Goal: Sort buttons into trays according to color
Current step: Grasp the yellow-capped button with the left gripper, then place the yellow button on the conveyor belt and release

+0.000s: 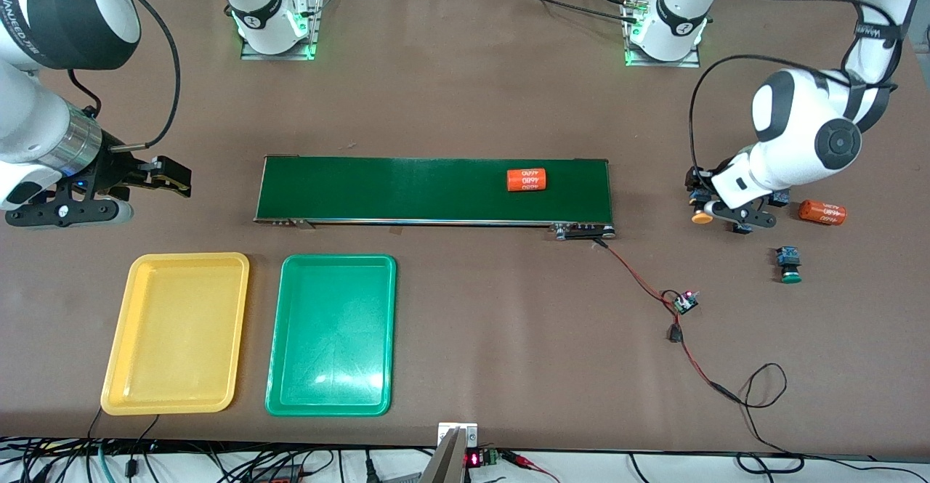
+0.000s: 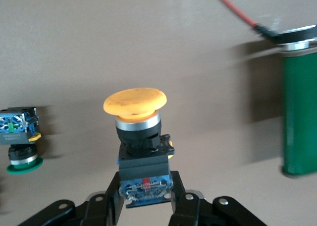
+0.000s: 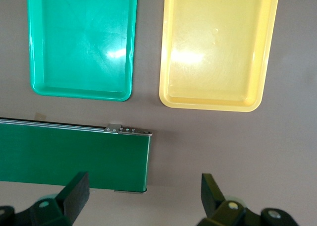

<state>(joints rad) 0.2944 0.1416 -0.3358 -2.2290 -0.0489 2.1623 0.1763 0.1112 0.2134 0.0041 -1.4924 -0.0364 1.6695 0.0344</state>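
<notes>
The left gripper (image 2: 146, 194) is clamping a yellow button (image 2: 134, 101) by its body, at the left arm's end of the table near the belt (image 1: 407, 189). A green button (image 1: 789, 264) is lying nearby. The right gripper (image 3: 143, 191) is waiting – jaws apart – above bare table by the right arm's end of the belt.

"4680" on orange cyl. (image 1: 526, 179) (white print)

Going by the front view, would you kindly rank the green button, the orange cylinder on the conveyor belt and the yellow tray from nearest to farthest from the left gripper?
From the left gripper, shut on a yellow button:
1. Green button, on the table at the left arm's end, nearer the front camera.
2. Orange cylinder, on the conveyor belt.
3. Yellow tray, toward the right arm's end.
</notes>
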